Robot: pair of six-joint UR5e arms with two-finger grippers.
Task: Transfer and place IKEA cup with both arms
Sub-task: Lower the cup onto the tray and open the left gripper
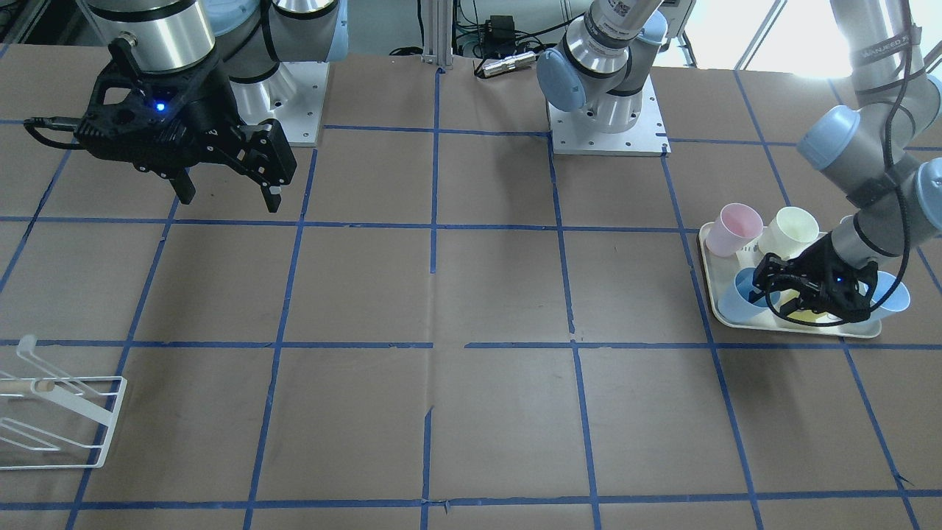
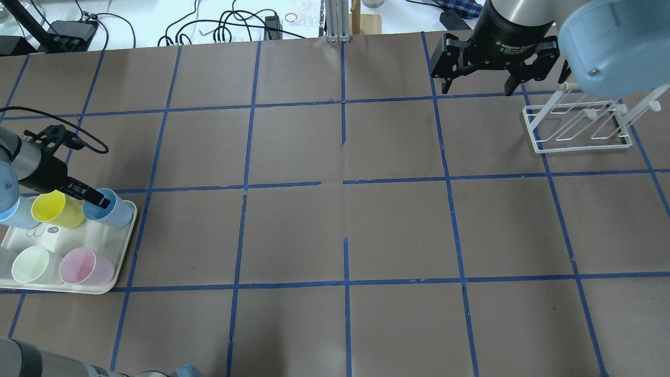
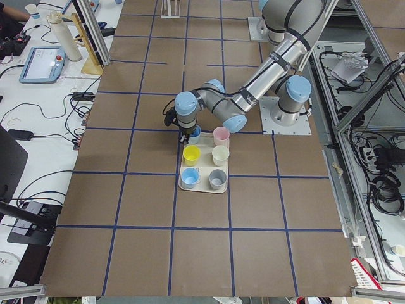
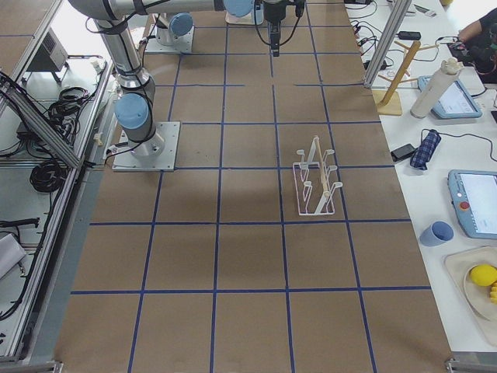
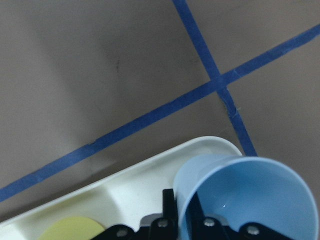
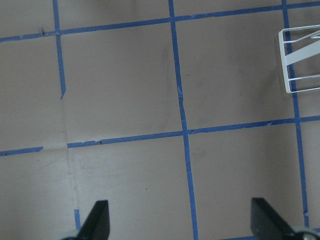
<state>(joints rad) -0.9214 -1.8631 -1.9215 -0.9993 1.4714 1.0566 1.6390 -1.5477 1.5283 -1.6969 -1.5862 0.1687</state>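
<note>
The IKEA cup (image 2: 111, 209), pale blue with a deeper blue inside, stands at the far corner of a cream tray (image 2: 97, 241) on the table's left side. My left gripper (image 2: 99, 201) reaches down over the tray and is opening at the cup's rim, one finger inside and one outside. In the left wrist view the cup (image 5: 250, 195) fills the lower right, its wall between the fingers (image 5: 170, 202). In the front-facing view the gripper (image 1: 762, 283) covers part of the cup (image 1: 736, 302). My right gripper (image 2: 475, 89) hangs open and empty above the table's far right.
The tray also holds a yellow cup (image 2: 49, 208), a paler sky-blue cup (image 2: 18, 213), a pink cup (image 2: 84, 267) and a cream cup (image 2: 31, 264). A white wire rack (image 2: 576, 125) stands at the far right, beside my right gripper.
</note>
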